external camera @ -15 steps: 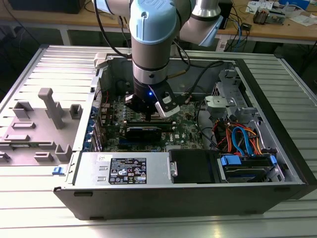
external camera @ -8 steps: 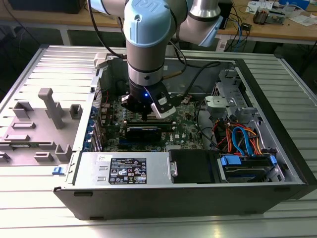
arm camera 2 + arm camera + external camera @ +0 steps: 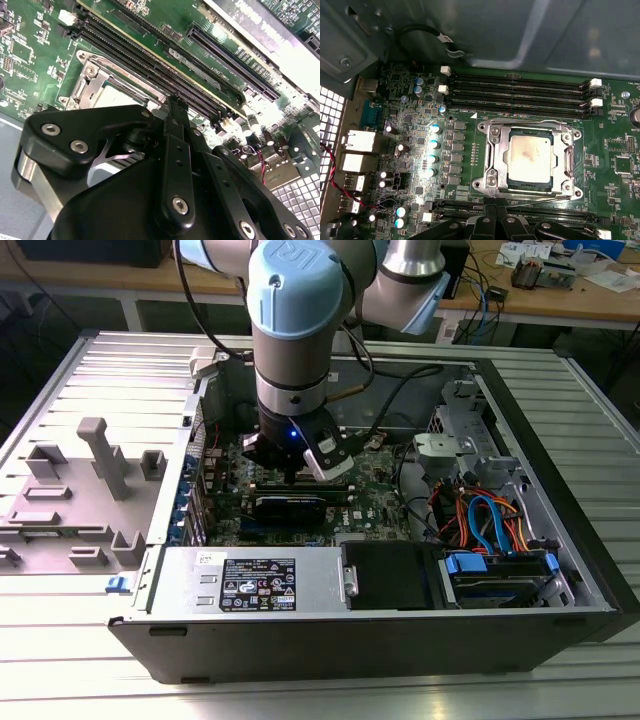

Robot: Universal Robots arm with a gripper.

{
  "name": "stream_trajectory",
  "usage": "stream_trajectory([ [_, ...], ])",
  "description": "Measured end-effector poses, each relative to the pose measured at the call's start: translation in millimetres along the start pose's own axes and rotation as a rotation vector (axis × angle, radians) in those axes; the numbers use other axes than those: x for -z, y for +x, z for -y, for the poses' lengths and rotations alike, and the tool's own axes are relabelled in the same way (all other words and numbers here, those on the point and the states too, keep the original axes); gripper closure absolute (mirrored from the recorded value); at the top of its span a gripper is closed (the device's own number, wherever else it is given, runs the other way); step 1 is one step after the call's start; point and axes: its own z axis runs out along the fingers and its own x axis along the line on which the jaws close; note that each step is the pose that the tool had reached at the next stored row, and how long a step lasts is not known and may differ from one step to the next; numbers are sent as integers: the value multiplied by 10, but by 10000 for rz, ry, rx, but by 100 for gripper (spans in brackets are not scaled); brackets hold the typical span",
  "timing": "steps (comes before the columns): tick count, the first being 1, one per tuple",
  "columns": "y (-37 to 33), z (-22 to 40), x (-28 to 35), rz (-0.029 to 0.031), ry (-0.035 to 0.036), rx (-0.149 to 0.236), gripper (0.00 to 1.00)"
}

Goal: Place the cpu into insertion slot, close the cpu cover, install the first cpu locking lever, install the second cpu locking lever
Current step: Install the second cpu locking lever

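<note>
Now arm vertical, end effector (image 3: 492, 220) low beside the insertion slot (image 3: 530, 160) w/ cpu (image 3: 529, 156).

A ribbed metal table (image 3: 590, 390) carries an open computer case (image 3: 560, 570) and a grey fixture (image 3: 85, 490)

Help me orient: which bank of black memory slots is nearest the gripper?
The memory-slot bank beside the gripper, not the bank beyond the cpu.

An open computer case (image 3: 560, 490) lies on its side on a ribbed metal table (image 3: 590, 380); a green motherboard (image 3: 415, 145) carries long black memory slots (image 3: 520, 92) and silver-topped capacitors (image 3: 434, 144); a grey moulded fixture (image 3: 95, 475) sits at the exterior view's left; orange and blue cables (image 3: 480, 520) bunch near the drive bay.
</note>
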Motion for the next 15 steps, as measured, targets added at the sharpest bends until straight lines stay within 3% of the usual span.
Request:
stream_trajectory([
  [15,37,17,-15,-1,8,0,89],
])
